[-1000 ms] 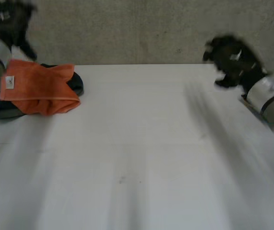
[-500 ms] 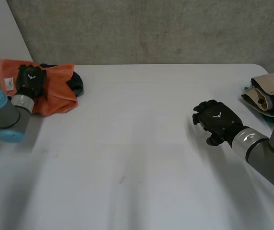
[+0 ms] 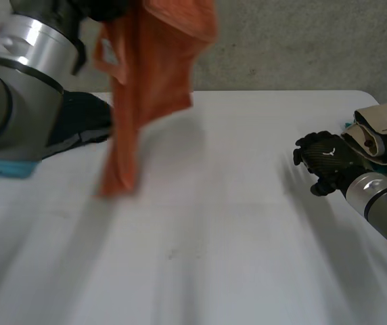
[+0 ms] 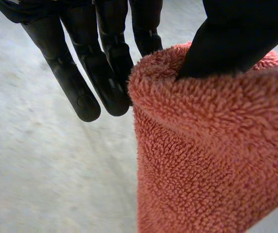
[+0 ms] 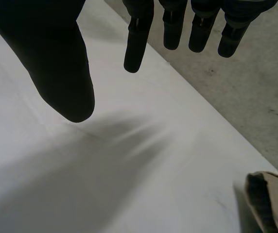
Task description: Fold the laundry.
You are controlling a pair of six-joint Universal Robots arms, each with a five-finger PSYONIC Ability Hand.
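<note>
Above table point(image 3: 247, 223), orange towel point(image 3: 146, 88) hangs pinched in left hand point(image 4: 83, 82).

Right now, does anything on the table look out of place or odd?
Nothing is spilled or damaged. The orange towel hangs bunched from the left robot hand over the table, not spread flat. The beige clothes lie heaped at the table's right edge.

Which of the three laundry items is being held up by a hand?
The orange towel, pinched in the left hand and hanging down; the dark garment and the beige garment lie on the table.
</note>
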